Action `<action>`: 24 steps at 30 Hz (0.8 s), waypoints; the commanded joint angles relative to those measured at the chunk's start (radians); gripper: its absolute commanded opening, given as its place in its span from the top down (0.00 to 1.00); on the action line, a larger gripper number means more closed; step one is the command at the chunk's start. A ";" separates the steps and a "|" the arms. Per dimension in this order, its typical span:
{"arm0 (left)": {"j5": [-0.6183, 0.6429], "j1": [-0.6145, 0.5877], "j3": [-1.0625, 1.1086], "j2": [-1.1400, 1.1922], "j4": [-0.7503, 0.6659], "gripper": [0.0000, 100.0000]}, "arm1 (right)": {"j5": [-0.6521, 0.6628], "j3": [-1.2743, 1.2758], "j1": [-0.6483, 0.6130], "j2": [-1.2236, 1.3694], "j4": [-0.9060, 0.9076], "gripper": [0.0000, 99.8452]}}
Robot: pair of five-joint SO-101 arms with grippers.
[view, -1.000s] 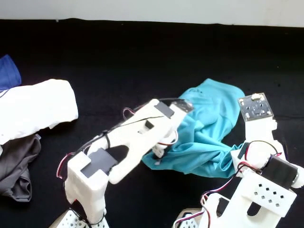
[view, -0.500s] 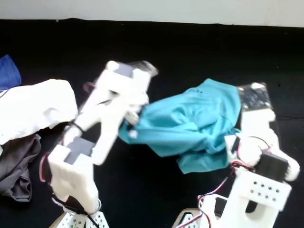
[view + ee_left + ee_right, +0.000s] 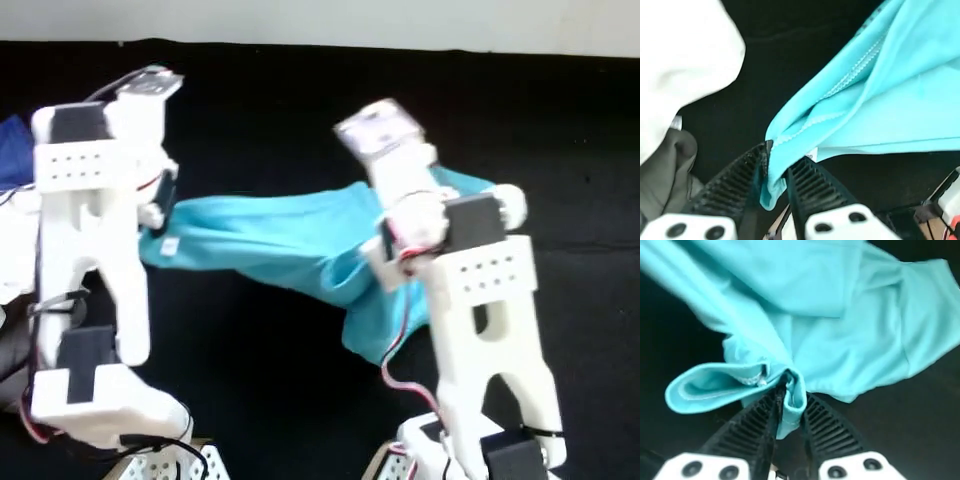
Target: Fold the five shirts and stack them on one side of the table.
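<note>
Gripper jaws on both arms were clamped nearly shut on cloth: the left gripper (image 3: 777, 160) pinched a hemmed corner of the teal shirt (image 3: 260, 235), and the right gripper (image 3: 792, 397) held a bunched fold of the same shirt.

In the high view the shirt hung as a taut band between the arms. The left grip was at its 9 o'clock end and the right grip at its 3 o'clock end, and a loose tail drooped toward 5 o'clock over the black table (image 3: 300, 90).

A second earlier the shirt had lain crumpled toward 4 o'clock of the table's middle, with the left arm bent across to it and the right arm low at the edge. Half a second earlier the left arm was drawing one corner out toward 9 o'clock. By now both arms had risen and spread the cloth wide. That probably meant the shirt was being opened out flat before folding.

The white shirt (image 3: 685, 55) and grey shirt (image 3: 665, 170) waited at 9 o'clock.
</note>
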 commanded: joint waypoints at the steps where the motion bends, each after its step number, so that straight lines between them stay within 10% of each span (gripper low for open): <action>1: -0.038 -0.059 0.094 -0.051 -0.014 0.99 | -0.003 0.058 -0.140 -0.005 0.016 0.99; 15: -0.075 -0.105 0.343 0.077 -0.163 0.92 | 0.069 0.438 -0.226 -0.153 0.015 0.98; 24: -0.141 -0.105 0.248 0.079 -0.095 0.83 | 0.048 0.441 -0.148 -0.337 0.012 0.78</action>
